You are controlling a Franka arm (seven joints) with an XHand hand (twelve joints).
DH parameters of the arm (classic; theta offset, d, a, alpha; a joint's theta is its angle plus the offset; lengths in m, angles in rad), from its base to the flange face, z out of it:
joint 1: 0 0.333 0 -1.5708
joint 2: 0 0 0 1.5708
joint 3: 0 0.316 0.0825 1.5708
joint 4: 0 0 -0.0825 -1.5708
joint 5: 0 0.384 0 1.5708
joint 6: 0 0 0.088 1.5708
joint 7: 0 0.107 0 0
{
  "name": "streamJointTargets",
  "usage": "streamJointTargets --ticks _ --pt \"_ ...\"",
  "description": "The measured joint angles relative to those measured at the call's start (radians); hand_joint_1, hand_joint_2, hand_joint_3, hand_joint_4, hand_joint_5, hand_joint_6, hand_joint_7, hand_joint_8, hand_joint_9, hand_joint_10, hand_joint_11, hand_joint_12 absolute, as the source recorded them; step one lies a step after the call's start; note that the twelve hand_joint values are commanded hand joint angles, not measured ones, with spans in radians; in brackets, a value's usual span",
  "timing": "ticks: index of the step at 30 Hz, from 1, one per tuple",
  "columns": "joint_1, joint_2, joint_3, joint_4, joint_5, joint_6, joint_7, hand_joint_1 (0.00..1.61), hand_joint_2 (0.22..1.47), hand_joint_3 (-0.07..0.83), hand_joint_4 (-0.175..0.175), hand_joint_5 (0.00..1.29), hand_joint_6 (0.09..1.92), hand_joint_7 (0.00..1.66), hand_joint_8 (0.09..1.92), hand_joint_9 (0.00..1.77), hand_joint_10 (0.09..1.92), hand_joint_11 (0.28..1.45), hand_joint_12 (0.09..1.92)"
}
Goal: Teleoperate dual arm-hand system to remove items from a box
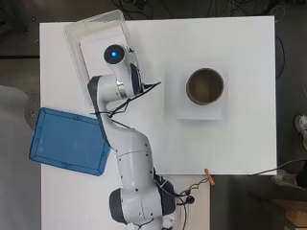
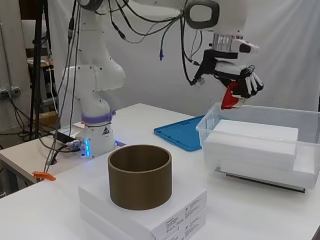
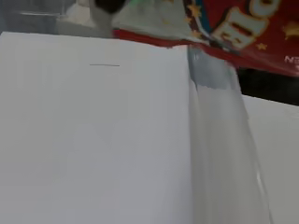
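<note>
We see the robot hand (image 2: 239, 80) curled around a red packet (image 2: 230, 98), held above the near rim of the clear box (image 2: 210, 131). The packet hangs below the fingers, over the box edge, worktop (image 2: 240, 210) beyond.

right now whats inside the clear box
White cardboard boxes lie in the clear box. The robot hand holds a red packet above it. Anything beneath the boxes is hidden.

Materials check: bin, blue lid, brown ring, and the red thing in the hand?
Bin: clear glossy plastic, contents show through its walls.
Blue lid: translucent blue plastic, moulded ribs.
Brown ring: matte, probably cardboard tube, though metal isn't ruled out.
Red packet in the hand: shiny printed foil or plastic film, crinkled.
</note>
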Motion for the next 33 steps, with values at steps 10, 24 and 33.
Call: streamJointTargets --ticks 10,24,33 --pt "-0.192 -0.093 -0.106 -0.082 0.098 0.023 -0.123 1.05 1.25 0.008 0.170 0.78 1.79 1.04 1.92 1.30 1.92 1.08 1.92" --pt "-0.621 -0.127 0.125 -0.116 0.084 0.051 -0.108 1.07 1.20 -0.004 0.175 0.82 1.90 1.12 1.92 1.34 1.92 1.09 1.86" --pt "-0.696 -0.179 0.425 -0.130 0.127 0.062 -0.149 1.10 1.22 0.002 0.175 0.77 1.92 1.07 1.92 1.30 1.92 1.05 1.85"
